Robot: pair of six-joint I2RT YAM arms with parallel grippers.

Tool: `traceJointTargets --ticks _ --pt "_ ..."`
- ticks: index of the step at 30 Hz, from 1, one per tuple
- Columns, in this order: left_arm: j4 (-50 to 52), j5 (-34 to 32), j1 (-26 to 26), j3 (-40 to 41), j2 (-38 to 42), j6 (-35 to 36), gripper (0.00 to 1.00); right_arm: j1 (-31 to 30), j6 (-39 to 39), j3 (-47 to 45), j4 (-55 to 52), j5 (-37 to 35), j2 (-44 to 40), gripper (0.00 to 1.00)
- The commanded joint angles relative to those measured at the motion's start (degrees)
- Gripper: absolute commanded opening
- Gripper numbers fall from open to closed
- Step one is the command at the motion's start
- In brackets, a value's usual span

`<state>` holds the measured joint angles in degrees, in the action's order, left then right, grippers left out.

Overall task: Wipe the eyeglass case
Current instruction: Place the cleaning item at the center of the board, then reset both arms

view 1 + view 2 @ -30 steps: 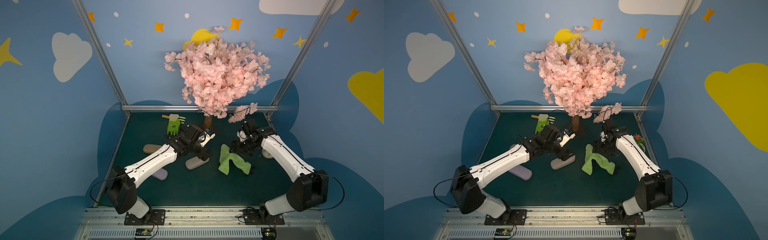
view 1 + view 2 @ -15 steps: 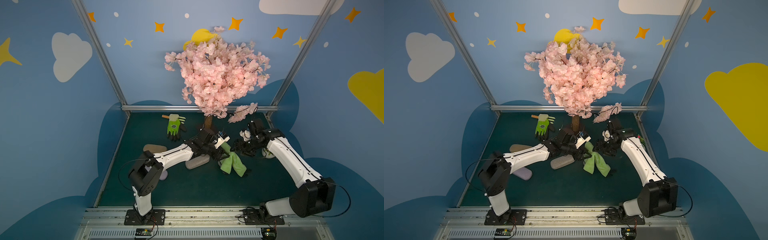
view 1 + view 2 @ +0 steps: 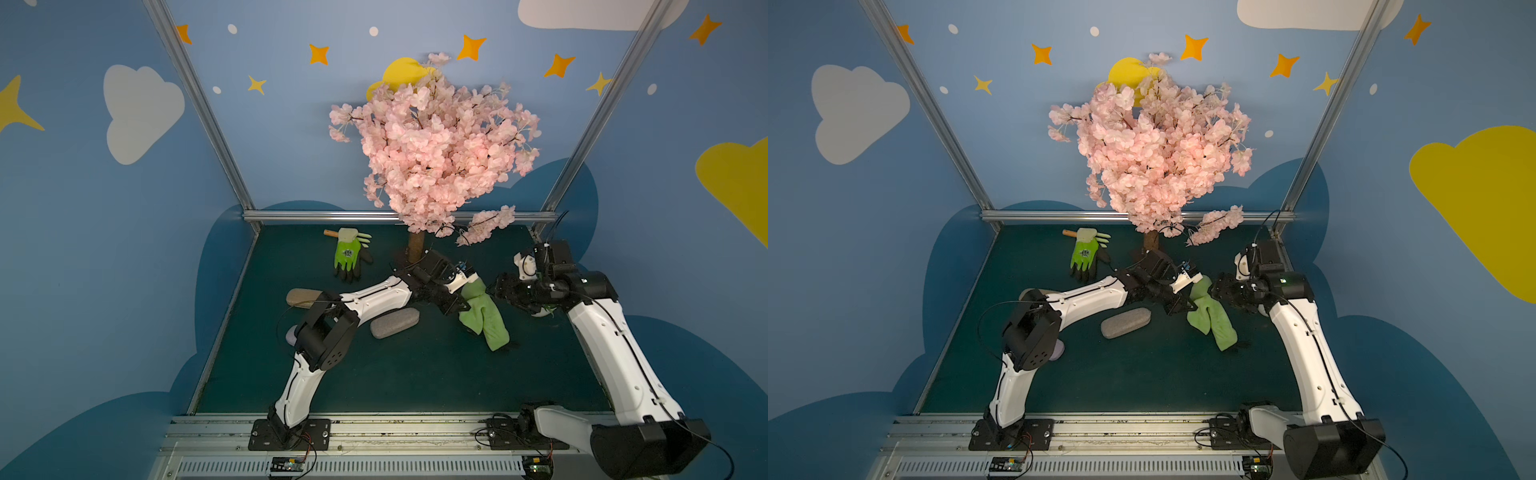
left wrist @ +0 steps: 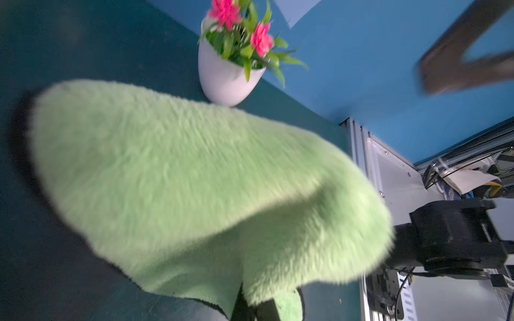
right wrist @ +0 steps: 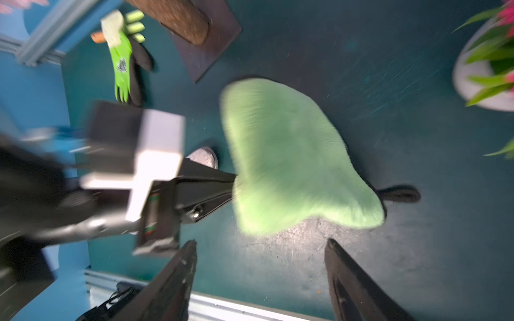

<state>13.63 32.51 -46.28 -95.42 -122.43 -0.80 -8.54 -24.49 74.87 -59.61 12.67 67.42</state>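
Grey case [image 3: 394, 323] flat; green cloth [image 3: 487, 321] apparently half-raised.

1. Bare dark green mat [image 3: 415, 374] in front of the grey eyeglass case [image 3: 395, 323]: open approach.
2. Left forearm [image 3: 370, 297] crosses just behind the case.
3. Green cloth [image 3: 484, 316] hangs to its right.
4. Tree trunk [image 3: 415, 248] blocks back centre; white flower pot [image 4: 225, 79] near the right wall.

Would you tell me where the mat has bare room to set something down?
The front of the mat, between the front rail and the grey eyeglass case and green cloth, is bare. It is crowded from the glove past the tree trunk to the cloth.
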Motion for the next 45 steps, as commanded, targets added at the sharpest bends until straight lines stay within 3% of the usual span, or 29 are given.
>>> traceJointTargets --ticks 1,4,5,7,10,12,17,19,21,22,23,24,25,27,31,34,36,38,40,42,45 --pt "9.89 -3.21 0.33 -0.66 -2.82 3.31 0.03 0.61 1.51 3.17 -0.10 -2.60 -0.25 0.73" --pt "16.64 -6.53 0.40 -2.62 -4.27 6.14 0.05 0.58 3.11 6.25 -1.39 -3.85 0.59 0.73" --pt "18.75 -7.98 0.41 -3.54 -4.04 6.67 0.13 0.62 3.27 6.58 -1.38 -3.50 0.87 0.73" --pt "21.26 -10.25 0.45 -4.80 -2.34 6.87 0.43 0.46 3.01 5.71 -0.59 -1.98 1.61 0.73" --pt "20.06 -9.34 0.91 -4.34 3.34 5.71 0.77 -0.49 1.33 1.62 2.60 0.00 2.09 0.72" --pt "17.66 -7.71 1.12 -2.95 7.54 4.86 0.90 -1.33 0.34 -0.62 4.55 0.58 2.65 0.72" --pt "13.61 -7.95 1.28 2.84 17.57 5.04 0.92 -2.93 -0.58 -2.23 6.76 -0.85 3.51 0.71" --pt "16.97 -16.00 1.30 4.82 20.34 9.05 0.90 -3.15 -0.25 -2.30 7.19 -1.71 3.85 0.71" --pt "23.76 -32.50 -0.54 3.35 19.70 16.04 0.89 -3.57 -0.06 -2.66 7.92 -2.25 4.32 0.71" --pt "26.40 -39.26 -1.31 2.05 19.04 16.32 0.89 -3.88 -0.09 -2.81 8.49 -2.25 4.72 0.70" --pt "27.53 -39.18 -1.07 1.37 19.30 15.53 0.90 -4.31 -0.11 -2.89 9.06 -2.01 5.23 0.70" --pt "26.73 -34.75 -0.09 2.06 20.60 12.91 0.90 -4.96 -0.20 -2.84 9.70 -1.81 5.92 0.70" --pt "23.93 -30.03 0.91 4.22 22.96 9.88 0.90 -5.76 -0.33 -2.55 10.16 -1.95 6.61 0.70" --pt "15.19 -28.19 1.84 11.33 28.59 5.44 0.90 -6.82 -1.14 -2.02 10.47 -3.30 7.58 0.70" --pt "-5.19 -39.54 3.99 30.43 42.68 0.83 0.92 -8.28 0.76 -3.79 12.62 -11.36 7.20 0.70" --pt "-13.22 -49.45 7.98 41.09 52.54 0.07 0.94 -9.87 1.97 -8.13 18.01 -23.07 3.18 0.79" --pt "-19.40 -54.88 10.63 48.87 58.43 4.08 0.95 -10.32 3.83 -14.33 25.77 -29.65 -0.34 0.88" --pt "-28.48 -62.29 13.42 57.05 63.21 7.17 0.97 -9.91 6.27 -23.27 40.32 -34.69 -3.63 0.91" --pt "-35.79 -67.70 18.81 63.23 66.31 4.39 0.98 -9.01 11.06 -32.19 54.53 -36.62 -5.73 0.92" --pt "-37.63 -69.51 24.66 66.77 67.13 -1.82 0.98 -7.19 12.64 -37.52 62.06 -39.11 -5.29 0.92" --pt "-41.67 -74.52 32.19 70.53 63.32 -4.61 0.98 -4.18 16.33 -42.69 70.63 -43.24 -1.44 0.92"
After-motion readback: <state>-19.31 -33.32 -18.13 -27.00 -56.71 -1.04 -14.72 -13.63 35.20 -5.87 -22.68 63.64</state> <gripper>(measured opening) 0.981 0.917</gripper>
